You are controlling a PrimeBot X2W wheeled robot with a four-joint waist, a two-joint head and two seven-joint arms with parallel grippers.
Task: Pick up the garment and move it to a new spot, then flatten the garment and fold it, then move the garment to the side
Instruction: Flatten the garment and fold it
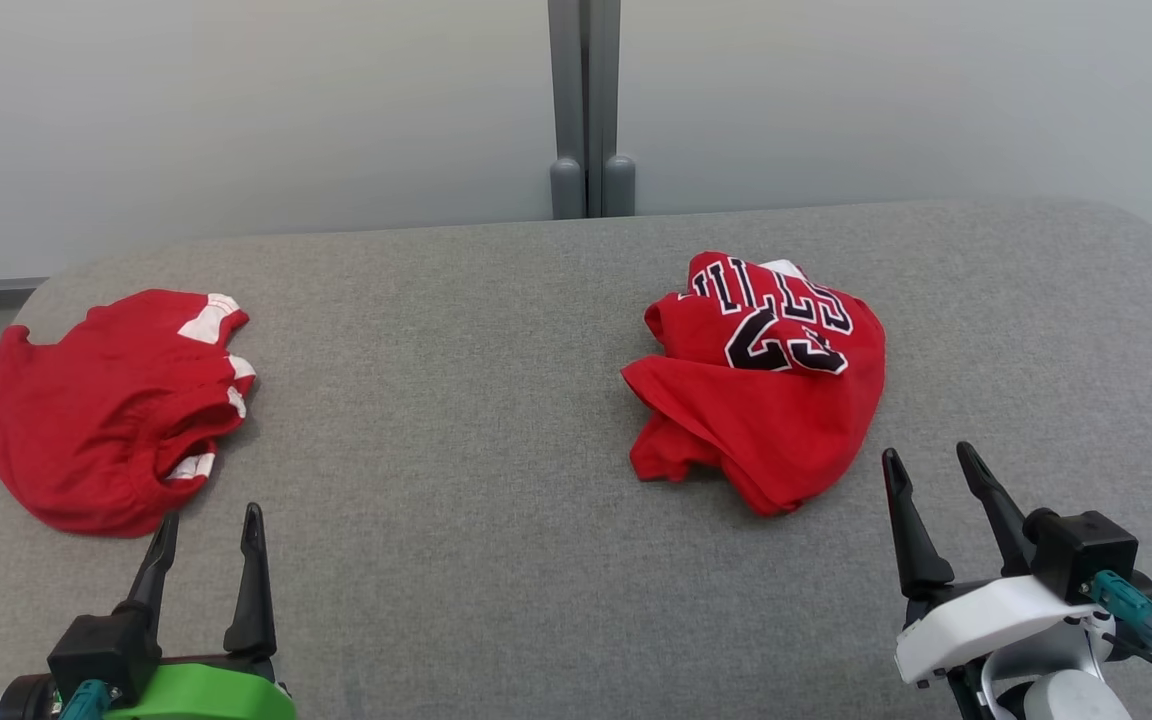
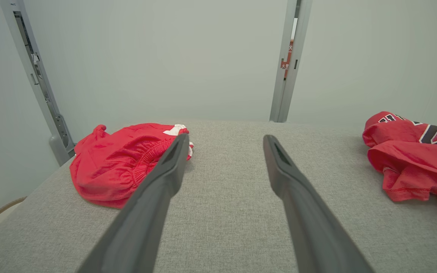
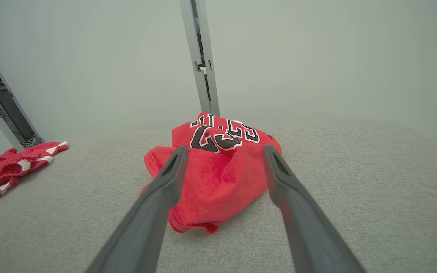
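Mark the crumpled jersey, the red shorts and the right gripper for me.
crumpled jersey [image 1: 776, 420], head view, plain red fabric below the number.
red shorts [image 1: 86, 420], head view, middle of the red cloth.
right gripper [image 1: 928, 452], head view, midway between its open fingertips.

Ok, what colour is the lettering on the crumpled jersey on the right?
Black, edged in white, on the red jersey. The head view shows it best.

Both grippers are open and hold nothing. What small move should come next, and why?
Probably ease the right gripper forward and down to the jersey. It lies crumpled and untouched just ahead of that open gripper, while the left gripper points at bare table beside the shorts.
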